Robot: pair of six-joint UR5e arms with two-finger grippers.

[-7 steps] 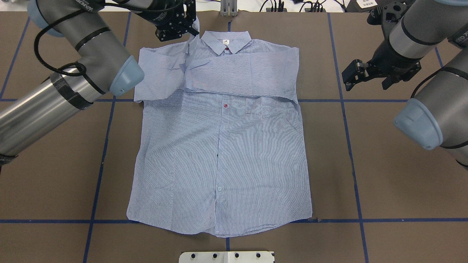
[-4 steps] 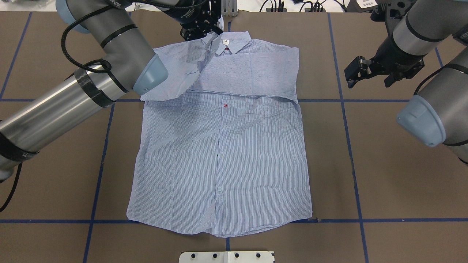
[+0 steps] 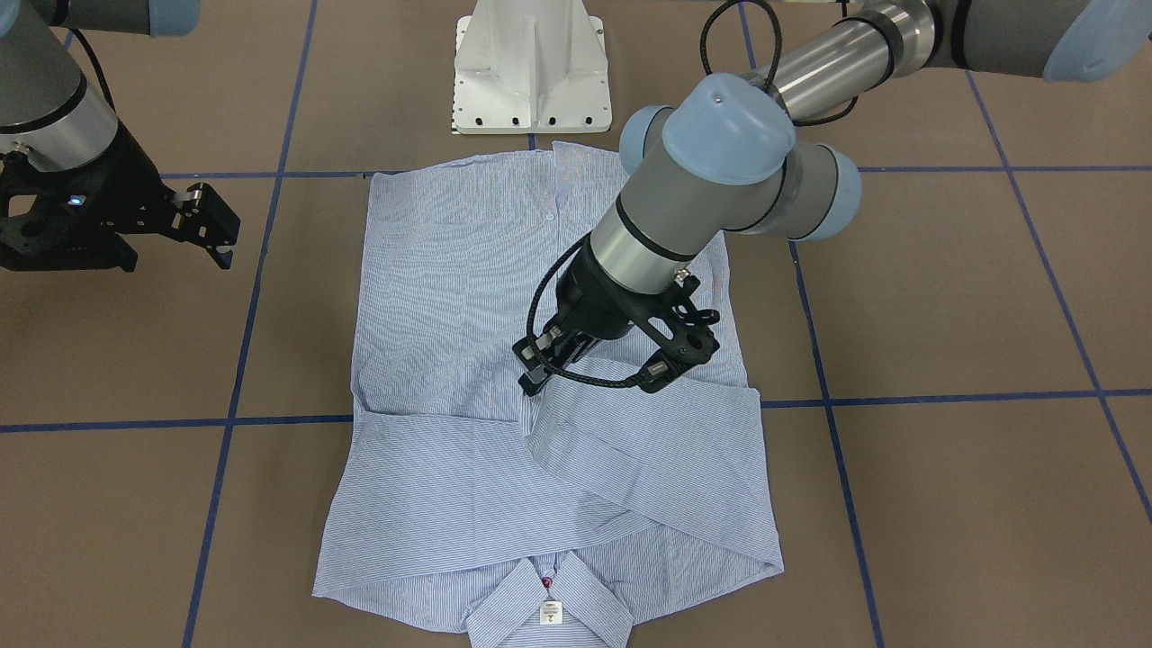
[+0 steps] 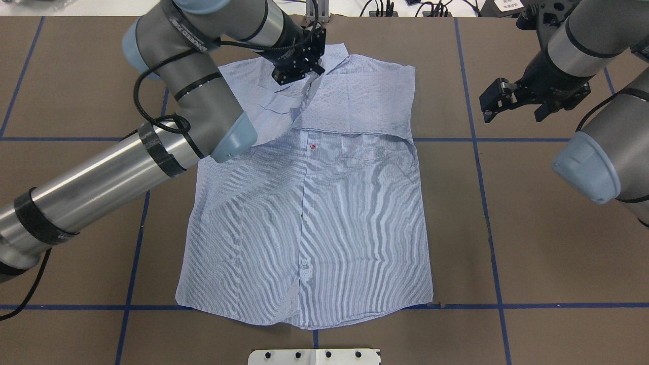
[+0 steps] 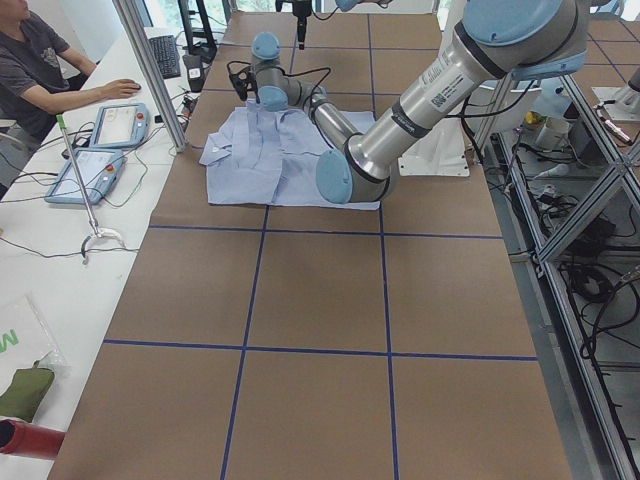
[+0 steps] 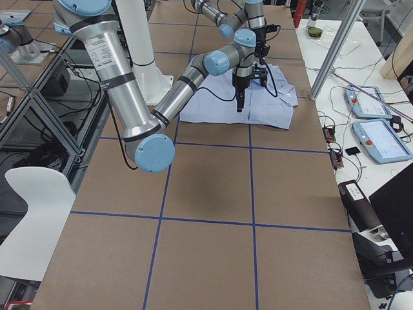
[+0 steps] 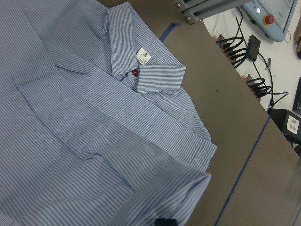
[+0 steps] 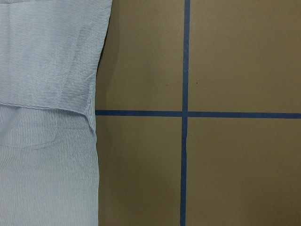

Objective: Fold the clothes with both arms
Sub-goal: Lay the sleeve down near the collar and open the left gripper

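view left: light blue striped fabric shirt [image 8: 47, 141], lying flat; right: matte brown table surface [image 8: 240, 56]; dark blue tape lines [image 8: 185, 113] crossing

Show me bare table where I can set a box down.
Bare table flanks the shirt at its hem half on both sides, robot-side of the open right gripper. Crowded: the collar end, where the left gripper pinches a sleeve.

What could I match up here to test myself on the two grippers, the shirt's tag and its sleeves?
Things:
1. left gripper
2. right gripper
3. collar tag
4. flat sleeve

States:
A. open, beside the shirt, over bare table
B. white, at the neck
C. shut on the lifted sleeve
D. lying folded across the shirt's front

Pairs: 1-C, 2-A, 3-B, 4-D
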